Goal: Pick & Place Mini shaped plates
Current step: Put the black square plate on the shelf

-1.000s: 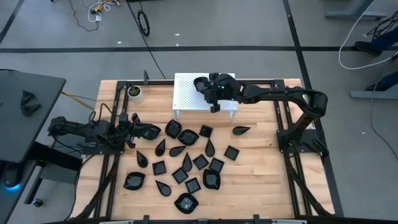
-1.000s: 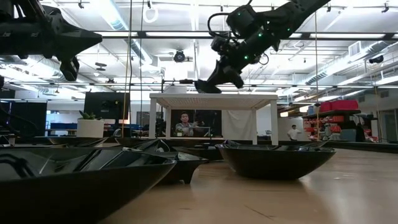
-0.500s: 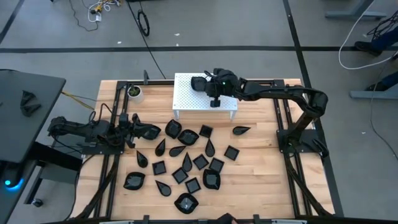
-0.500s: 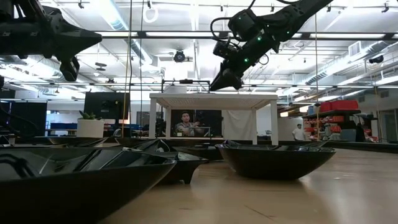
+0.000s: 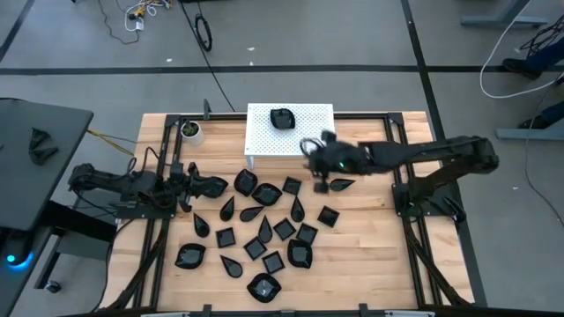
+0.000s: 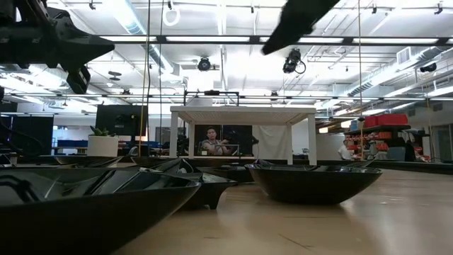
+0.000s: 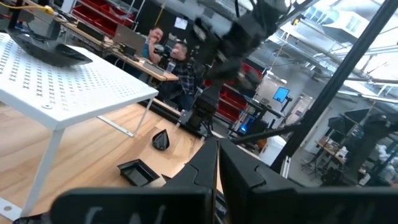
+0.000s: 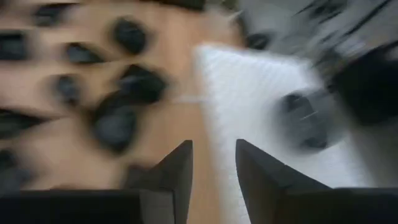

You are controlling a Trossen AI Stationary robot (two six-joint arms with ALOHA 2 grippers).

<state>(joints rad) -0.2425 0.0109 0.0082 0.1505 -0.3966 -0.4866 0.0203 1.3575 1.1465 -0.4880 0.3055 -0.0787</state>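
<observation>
1. Big picture first: your table (image 5: 370, 264) has most of the job left on it. The pile of mini shaped plates (image 5: 264, 231) sits roughly dead centre in the high view, spreading toward 6 and 8 o'clock, and I count around twenty of them on the wood.

2. The white perforated stand (image 5: 264, 141) at about 12 o'clock looks like the drop-off spot. Only one plate on the stand (image 5: 281, 118) is up there, so by my read you're one down and nearly everything to go.

3. Your right gripper (image 5: 320, 179) is just off the stand's front edge, near 1 o'clock of the pile, above the wood and close to a lone teardrop plate (image 5: 342, 185). In the right wrist view its fingers (image 8: 177, 171) sit a bit apart with nothing between them, so it's empty-handed. My guess is that teardrop is a likely next grab.

4. Your left gripper (image 5: 187, 187) is parked at 9 o'clock by the table's edge. From the left wrist view its fingers (image 7: 205, 167) look pressed together, holding nothing.

5. Smallest bit: the little white cup with the plant (image 5: 190, 130) at 11 o'clock isn't part of the job, so leave it.
</observation>
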